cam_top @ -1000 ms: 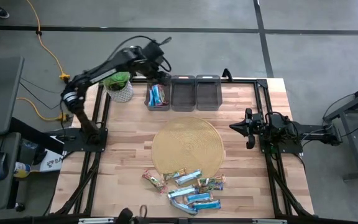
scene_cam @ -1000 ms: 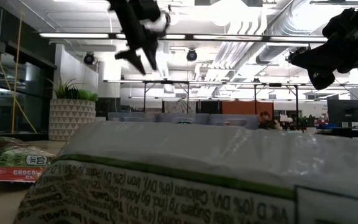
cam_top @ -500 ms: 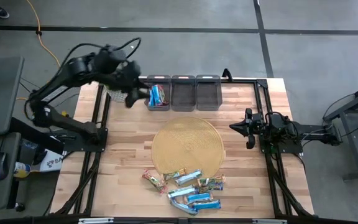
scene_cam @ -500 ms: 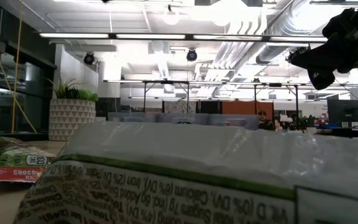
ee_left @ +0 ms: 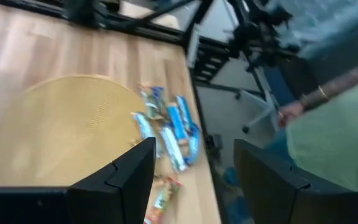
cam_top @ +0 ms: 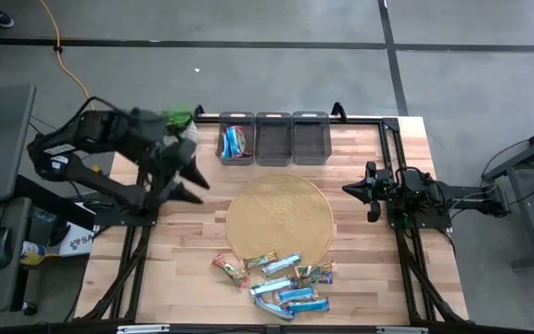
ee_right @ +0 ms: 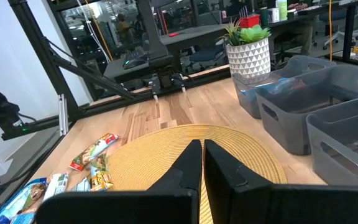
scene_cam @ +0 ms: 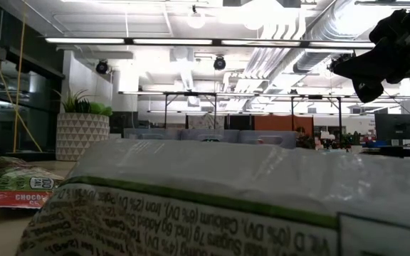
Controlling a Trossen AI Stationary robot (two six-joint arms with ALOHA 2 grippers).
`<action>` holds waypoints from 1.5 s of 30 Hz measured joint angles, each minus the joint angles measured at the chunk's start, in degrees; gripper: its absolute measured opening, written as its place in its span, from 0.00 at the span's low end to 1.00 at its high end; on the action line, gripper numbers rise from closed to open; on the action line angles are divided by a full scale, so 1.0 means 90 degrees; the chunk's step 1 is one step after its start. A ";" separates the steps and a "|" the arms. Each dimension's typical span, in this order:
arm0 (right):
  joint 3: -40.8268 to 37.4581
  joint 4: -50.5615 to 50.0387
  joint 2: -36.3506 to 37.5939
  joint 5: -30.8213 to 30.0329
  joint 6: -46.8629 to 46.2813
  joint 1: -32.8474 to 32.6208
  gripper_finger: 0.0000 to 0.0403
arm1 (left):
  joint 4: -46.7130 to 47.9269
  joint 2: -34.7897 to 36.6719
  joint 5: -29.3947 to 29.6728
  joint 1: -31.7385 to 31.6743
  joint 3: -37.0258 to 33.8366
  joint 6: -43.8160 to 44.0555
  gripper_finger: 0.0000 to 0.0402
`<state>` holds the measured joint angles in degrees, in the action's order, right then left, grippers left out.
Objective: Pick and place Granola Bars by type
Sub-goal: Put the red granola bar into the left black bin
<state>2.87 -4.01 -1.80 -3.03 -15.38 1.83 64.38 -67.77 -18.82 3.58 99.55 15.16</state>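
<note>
Several granola bars [cam_top: 281,280], blue-and-white, red and greenish-gold, lie in a loose heap near the table's near edge; the left wrist view shows them too [ee_left: 166,127]. Two blue bars lie flat in the leftmost grey bin [cam_top: 222,148]. My left gripper [cam_top: 193,184] hangs open and holds nothing, above the table's left part, beside the round woven mat [cam_top: 279,221]. In the left wrist view its fingers stand wide apart [ee_left: 191,180]. My right gripper [cam_top: 350,190] waits shut at the right side, pointing level at the mat [ee_right: 202,162].
Two more grey bins [cam_top: 273,139] [cam_top: 311,139] stand at the far edge. A potted plant [cam_top: 179,125] stands left of them. In the low view a wrapper [scene_cam: 212,199] fills the foreground. A person's arm [ee_left: 328,118] shows beyond the near edge.
My left gripper has swung away from the leftmost bin toward the table's left and near edges, rising out of the low view and turning about as it went. It stays open. The blue bars in that bin have kept still.
</note>
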 joint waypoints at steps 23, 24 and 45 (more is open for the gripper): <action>0.0000 0.0000 0.0000 -0.0002 -0.0002 0.0000 0.00 | -0.0061 -0.1940 0.2362 0.3066 -0.1576 -0.0345 0.53; 0.0002 0.0000 -0.0002 -0.0002 -0.0002 0.0000 0.00 | -0.0133 -0.2080 0.2374 0.3076 -0.1583 -0.0364 0.53; 0.0000 0.0005 -0.0010 -0.0002 -0.0002 0.0000 0.00 | -0.1054 -0.4169 0.2275 0.3233 -0.1586 -0.1785 0.53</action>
<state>2.87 -3.97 -1.89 -3.04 -15.40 1.83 54.90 -105.29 1.65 32.68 85.27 -0.90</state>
